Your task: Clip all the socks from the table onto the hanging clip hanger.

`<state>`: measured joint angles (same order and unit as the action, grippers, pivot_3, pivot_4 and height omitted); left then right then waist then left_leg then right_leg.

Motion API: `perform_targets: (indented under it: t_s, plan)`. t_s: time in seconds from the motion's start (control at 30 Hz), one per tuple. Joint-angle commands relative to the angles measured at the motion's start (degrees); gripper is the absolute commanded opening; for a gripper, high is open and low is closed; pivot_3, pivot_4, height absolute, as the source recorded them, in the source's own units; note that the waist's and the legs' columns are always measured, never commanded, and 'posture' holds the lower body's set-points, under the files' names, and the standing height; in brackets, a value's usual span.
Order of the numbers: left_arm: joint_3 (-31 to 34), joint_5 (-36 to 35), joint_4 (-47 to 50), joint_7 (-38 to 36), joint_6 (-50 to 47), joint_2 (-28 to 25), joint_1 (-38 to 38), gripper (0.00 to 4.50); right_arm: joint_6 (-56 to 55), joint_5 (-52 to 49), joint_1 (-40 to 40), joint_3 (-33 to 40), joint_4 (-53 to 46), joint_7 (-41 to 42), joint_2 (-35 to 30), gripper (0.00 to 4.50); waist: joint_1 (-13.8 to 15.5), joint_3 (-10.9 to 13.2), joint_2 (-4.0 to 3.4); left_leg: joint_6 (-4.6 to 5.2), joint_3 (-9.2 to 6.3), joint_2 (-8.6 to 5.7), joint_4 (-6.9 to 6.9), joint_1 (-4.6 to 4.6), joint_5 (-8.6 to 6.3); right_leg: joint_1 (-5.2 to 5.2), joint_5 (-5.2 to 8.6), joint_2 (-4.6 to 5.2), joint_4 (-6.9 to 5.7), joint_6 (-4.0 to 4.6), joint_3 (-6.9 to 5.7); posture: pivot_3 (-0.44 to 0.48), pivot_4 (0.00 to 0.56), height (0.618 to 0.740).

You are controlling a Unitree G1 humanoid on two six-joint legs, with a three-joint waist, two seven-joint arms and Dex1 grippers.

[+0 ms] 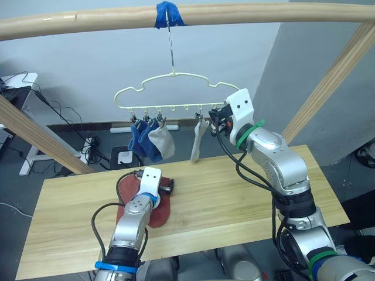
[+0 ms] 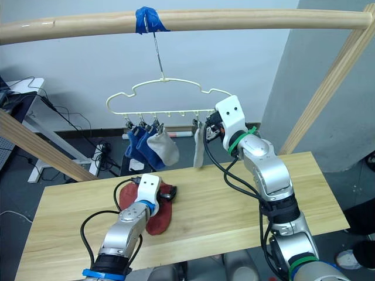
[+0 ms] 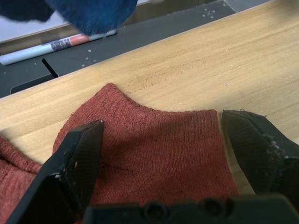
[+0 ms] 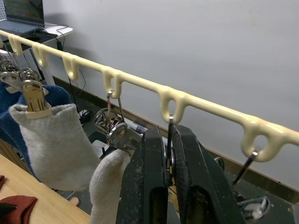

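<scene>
Left eye view: four socks hang from the clip hanger (image 1: 170, 93), two blue (image 1: 143, 143) and two grey (image 1: 163, 142); the two rust-red socks (image 1: 153, 205) lie on the table (image 1: 234, 193), unclipped. The left gripper (image 3: 161, 154) straddles one, fingers spread. The right gripper (image 4: 169, 179) pinches a hanger clip (image 4: 170, 156) beside the second grey sock.

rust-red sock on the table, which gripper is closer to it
Left. The left gripper sits right over the rust-red sock, fingers open on either side. The right gripper is up at the clip hanger, well above the table.
</scene>
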<state>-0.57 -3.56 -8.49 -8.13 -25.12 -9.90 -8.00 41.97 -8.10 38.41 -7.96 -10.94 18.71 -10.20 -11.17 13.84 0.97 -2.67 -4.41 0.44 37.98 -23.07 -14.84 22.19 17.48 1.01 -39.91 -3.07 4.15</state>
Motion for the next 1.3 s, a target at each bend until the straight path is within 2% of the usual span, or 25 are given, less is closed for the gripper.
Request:
perform_targets:
  t_s: [0.03, 0.33, 0.43, 0.47, 0.63, 0.73, 0.97, 1.3]
  plan:
    - [-0.24, 0.37, 0.39, 0.03, -2.14, 0.25, 1.26, 3.61, -0.19, -0.76, 0.72, 0.73, -2.59, 0.23, 0.1, 0.0, 0.01, 0.0, 0.0, 0.0, 0.0, 0.0, 0.0, 0.03, 0.0, -0.03, 0.0, 0.0, 0.0, 0.0, 0.0, -0.244, 0.233, 0.74]
    - [-1.23, 0.57, 2.23, -1.43, -2.62, -0.02, 2.9, 1.04, -0.06, -0.78, 0.87, 0.86, -2.53, 0.13, 0.21, 0.0, 0.03, 0.0, 0.0, 0.0, 0.01, -0.01, -0.01, 0.06, 0.0, -0.07, 0.0, -0.01, 0.02, 0.0, 0.0, -0.245, 0.233, 0.74]
    - [-3.57, -0.37, 4.04, -5.58, 0.63, 0.11, 3.22, 0.18, -0.14, -0.74, 0.96, 0.95, -2.38, 0.07, 0.23, 0.0, 0.03, 0.0, 0.0, 0.0, 0.01, -0.01, -0.02, 0.06, 0.0, -0.07, 0.0, -0.01, 0.02, 0.0, 0.0, -0.245, 0.233, 0.74]
    - [-5.15, -0.8, 5.43, -7.97, 2.29, 0.18, 3.12, 0.04, -0.15, -0.75, 0.99, 1.05, -2.32, 0.02, 0.24, 0.0, 0.03, 0.0, 0.0, 0.0, 0.01, -0.01, -0.02, 0.06, 0.0, -0.07, 0.0, -0.01, 0.02, 0.0, 0.0, -0.245, 0.233, 0.74]
    - [-11.86, -4.8, 13.84, -18.35, 6.2, 1.66, 1.35, 0.04, 0.18, -0.77, 1.09, 1.46, -2.5, -0.2, 0.18, 0.0, 0.16, 0.02, 0.01, -0.01, 0.01, -0.03, -0.03, -0.04, 0.0, -0.05, 0.0, -0.01, 0.15, 0.0, -0.01, -0.25, 0.237, 0.74]
    - [-13.28, -7.75, 17.66, -20.65, 5.14, 3.86, -0.08, 0.04, 0.33, -0.74, 1.03, 1.6, -2.68, -0.37, 0.14, 0.0, 0.07, 0.02, 0.01, -0.01, 0.02, -0.02, -0.09, -0.06, 0.0, -0.05, 0.0, 0.0, 0.23, 0.0, 0.0, -0.258, 0.235, 0.74]
    - [-10.99, -8.08, 17.08, -12.93, 5.64, 11.91, -4.59, 0.04, 0.7, -0.71, 1.17, 2.03, -2.99, -0.49, 0.17, 0.0, -0.07, 0.02, 0.02, 0.0, 0.02, 0.01, -0.13, -0.07, -0.01, -0.05, 0.0, -0.08, 0.31, 0.0, 0.01, -0.262, 0.234, 0.74]
    - [-10.29, -7.75, 12.85, -6.32, 10.4, 16.69, -7.86, 0.04, 1.3, -0.84, 1.27, 2.16, -3.34, -0.67, 0.5, 0.0, -0.01, 0.02, 0.02, 0.0, 0.0, 0.0, -0.13, -0.18, -0.01, -0.04, -0.01, -0.09, 0.46, -0.02, -0.02, -0.267, 0.234, 0.74]
